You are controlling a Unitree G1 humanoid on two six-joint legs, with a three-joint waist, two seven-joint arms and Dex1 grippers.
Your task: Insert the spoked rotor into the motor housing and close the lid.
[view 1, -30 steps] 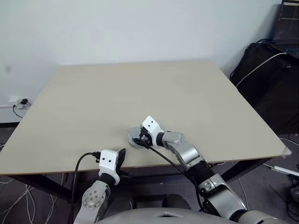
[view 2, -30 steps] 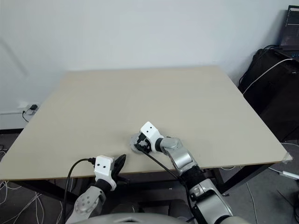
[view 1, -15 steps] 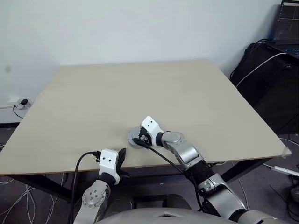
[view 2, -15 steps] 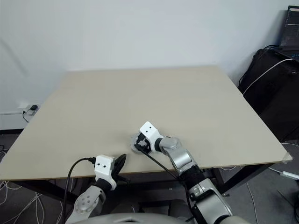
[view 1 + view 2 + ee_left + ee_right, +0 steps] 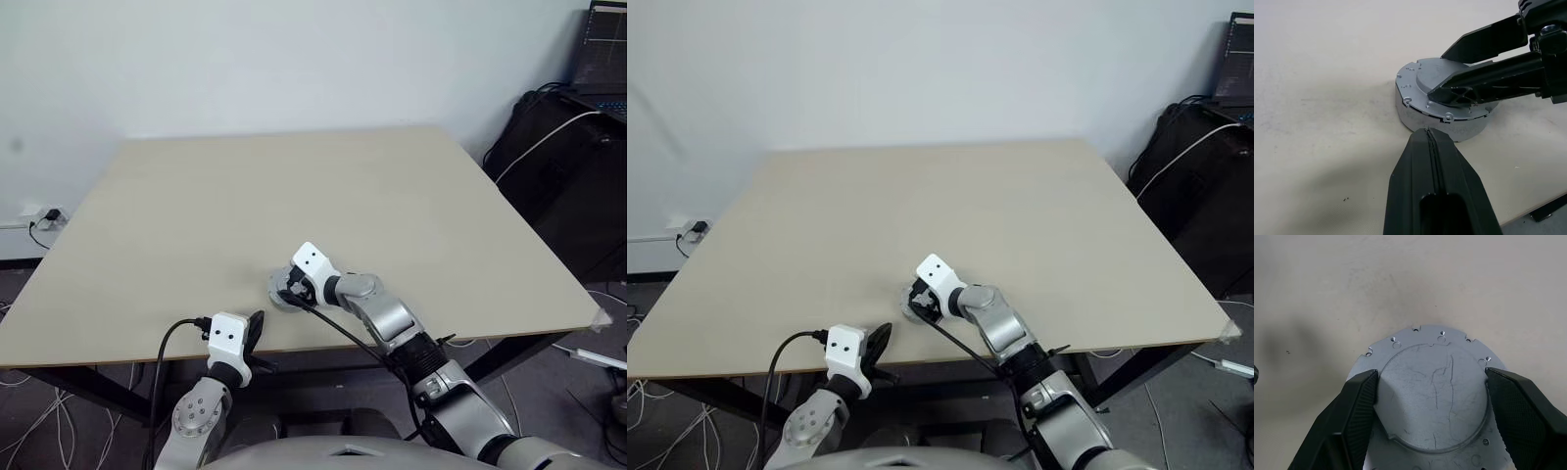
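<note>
Near the table's [image 5: 411, 196] near edge, the lid [image 5: 1425, 85] sits on the assembly. The right gripper [image 5: 1431, 396] straddles its raised cap, fingers spread; press evenly, keeping it level. The left gripper [image 5: 1431, 139] stays out, fingers together.

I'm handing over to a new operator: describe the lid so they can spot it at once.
On the beige table, look near the front edge, just ahead of the robot. The lid is the silver-grey round disc there, smooth raised cap facing up, small holes around its flange. The right pincer straddles the cap, and no other loose part shows on the table.
</note>
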